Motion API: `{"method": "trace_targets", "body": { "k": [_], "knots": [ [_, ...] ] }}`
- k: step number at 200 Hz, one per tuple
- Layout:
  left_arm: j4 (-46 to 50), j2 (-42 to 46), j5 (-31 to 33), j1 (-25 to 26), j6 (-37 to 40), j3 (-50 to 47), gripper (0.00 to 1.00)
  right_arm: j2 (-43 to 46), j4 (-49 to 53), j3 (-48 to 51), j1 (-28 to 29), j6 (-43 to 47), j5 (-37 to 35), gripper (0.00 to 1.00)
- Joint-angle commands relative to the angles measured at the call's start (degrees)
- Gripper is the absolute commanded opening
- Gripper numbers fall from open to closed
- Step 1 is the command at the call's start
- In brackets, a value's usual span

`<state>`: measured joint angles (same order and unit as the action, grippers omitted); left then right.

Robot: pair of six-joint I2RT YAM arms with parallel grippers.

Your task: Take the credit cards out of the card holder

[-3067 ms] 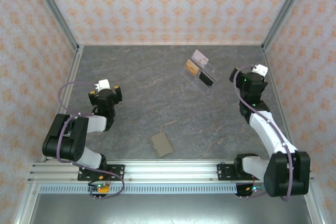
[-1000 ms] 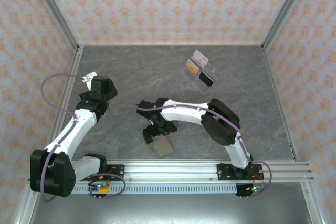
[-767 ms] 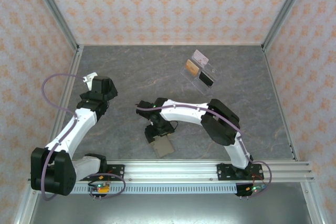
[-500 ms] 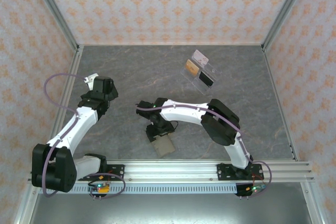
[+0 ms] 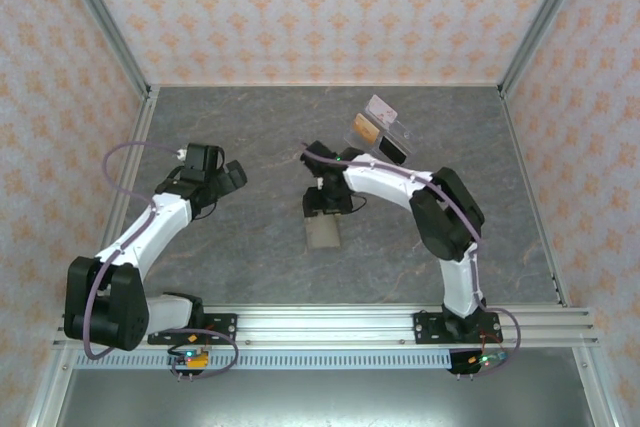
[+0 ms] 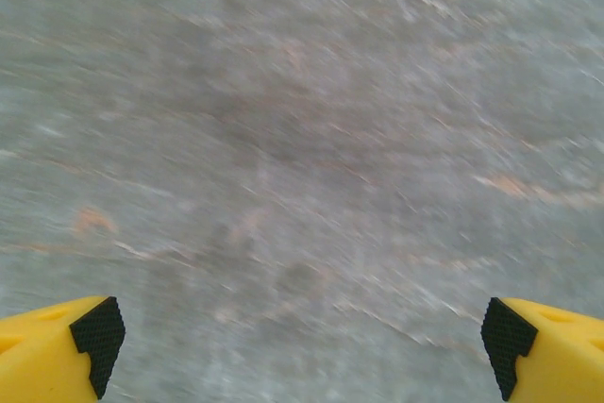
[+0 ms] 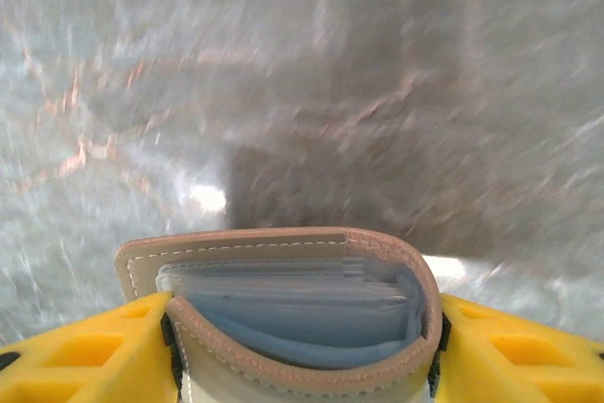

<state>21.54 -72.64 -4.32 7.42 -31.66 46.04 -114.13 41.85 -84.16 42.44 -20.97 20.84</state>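
Table (image 5: 250, 127): I see a grey, marble-veined top with faint rust-coloured streaks; both wrist views show it blurred.
Stand (image 5: 404, 131): clear slanted acrylic, sitting on the table toward the far right, well apart from the near edge.
Walls (image 5: 320, 7): pale wallpaper with an orange floral pattern closes in the back, left and right sides.
Posts (image 5: 100, 17): I count two metal ones, running up the far corners.
Rail (image 5: 320, 325): ribbed aluminium, lying along the table's near edge.
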Motion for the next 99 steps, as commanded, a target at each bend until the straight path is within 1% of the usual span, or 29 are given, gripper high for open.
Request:
{"method": "trace_targets", "body": {
  "k": [1, 19, 36, 53, 77, 99],
  "knots": [
    [-0.27, -1.13, -12.04, 3.12, -1.78, 1.17, 1.00, 2.37, -6.32, 1.64, -3.15, -0.62, 6.94, 0.62],
    [-3.48, -2.34, -15.27, 7.03, -2.23, 0.01, 1.00, 2.33, -9.37, 2.73, -5.71, -1.52, 11.34, 0.62],
    [-9.57, -3.55, -17.80, 10.38, -3.84, -2.33, 1.00, 2.00, -12.14, 3.15, -8.01, -2.53, 16.18, 0.61],
    [-15.51, -5.63, -19.55, 13.27, -5.37, -3.95, 1.00, 1.41, -12.94, 2.43, -9.91, -3.02, 20.54, 0.58],
    [-21.74, -8.96, -20.57, 17.02, -6.02, -4.89, 0.98, 1.98, -14.66, 3.21, -11.52, -3.62, 22.50, 0.58],
    [-26.80, -11.96, -23.02, 19.07, -6.22, -4.56, 0.94, 2.07, -15.81, 3.06, -12.40, -4.34, 24.85, 0.58]
  ]
}}
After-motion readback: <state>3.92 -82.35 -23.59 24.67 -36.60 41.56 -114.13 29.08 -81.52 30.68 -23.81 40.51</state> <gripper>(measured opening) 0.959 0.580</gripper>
